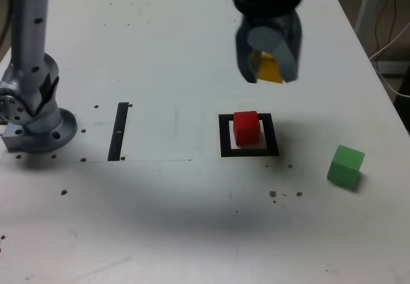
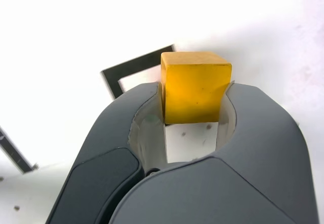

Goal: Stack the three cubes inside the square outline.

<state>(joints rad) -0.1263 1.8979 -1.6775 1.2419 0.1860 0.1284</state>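
You have lots of open room on the white counter point(image 1: 192, 220). Its far edge and its edge on the exterior view's right are both in sight, and the green cube point(image 1: 346, 167) sits near that right edge, alone, a little turned. Bare counter lies all around it.

The tool point(image 1: 267, 66) hangs high over the counter, well above the square outline point(image 1: 249, 136). Its two dark grey sides are closed tight on the yellow cube point(image 2: 195, 87), and the cube pokes out past their tips. In the wrist view you see a corner of the black outline on the counter beyond the yellow cube.

The red cube point(image 1: 246, 127) sits inside the outline, on its white middle, with a thin white gap around it. It is not touching the black tape that you can see.

All three cubes are small, plain and dull, with flat faces and sharp corners. The tool looks smooth and rounded, like hard plastic.

A straight black tape strip point(image 1: 118, 131) lies well off to the exterior view's left of the outline. Past it stands the arm's round silver base point(image 1: 35, 120), close to the counter's left edge.

The counter is flat, with small dark specks and a few thin pencil lines. A soft shadow falls across the near part. Beyond the right edge you see the floor and some white cables point(image 1: 389, 37).
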